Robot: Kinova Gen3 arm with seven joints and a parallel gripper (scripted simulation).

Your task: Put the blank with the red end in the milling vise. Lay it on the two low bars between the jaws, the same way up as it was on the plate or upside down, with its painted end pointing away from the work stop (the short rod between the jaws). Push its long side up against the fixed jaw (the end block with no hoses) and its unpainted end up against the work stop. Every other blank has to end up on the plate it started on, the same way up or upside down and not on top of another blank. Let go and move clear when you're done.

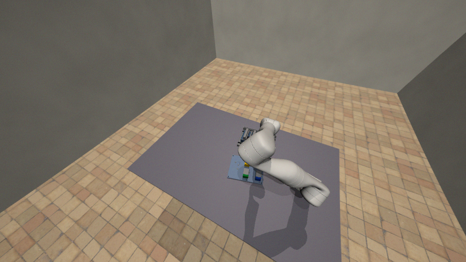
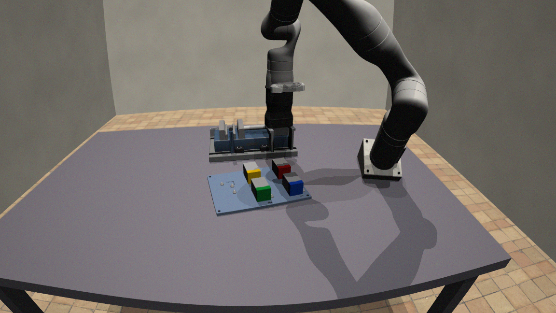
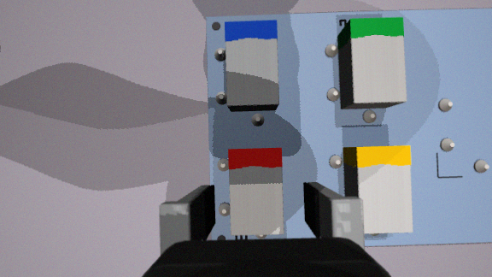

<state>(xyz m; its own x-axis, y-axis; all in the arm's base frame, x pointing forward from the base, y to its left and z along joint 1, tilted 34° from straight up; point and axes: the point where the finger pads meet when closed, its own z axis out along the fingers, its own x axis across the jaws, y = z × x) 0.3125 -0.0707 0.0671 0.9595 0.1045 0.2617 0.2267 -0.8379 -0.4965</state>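
The red-ended blank (image 2: 284,171) (image 3: 256,205) lies on the blue plate (image 1: 231,174) (image 2: 229,204) (image 3: 453,218), painted end toward the blue-ended blank (image 1: 258,178) (image 2: 295,187) (image 3: 252,57). The green-ended blank (image 1: 245,172) (image 2: 263,192) (image 3: 377,66) and yellow-ended blank (image 1: 246,164) (image 2: 253,175) (image 3: 384,201) lie on the plate too. My gripper (image 2: 282,149) (image 3: 259,203) is open and empty, above the red-ended blank; its fingers appear on either side of it in the wrist view. The vise (image 1: 249,133) (image 2: 252,143) holds no visible blank; the arm partly hides it.
Short locating pins (image 3: 445,104) (image 2: 231,185) stand on the plate beside the blanks and at an unoccupied spot. The vise stands behind the plate in the exterior view, its upright jaws (image 2: 222,129) (image 2: 240,129) at the left. The arm's base (image 2: 381,171) is at the right.
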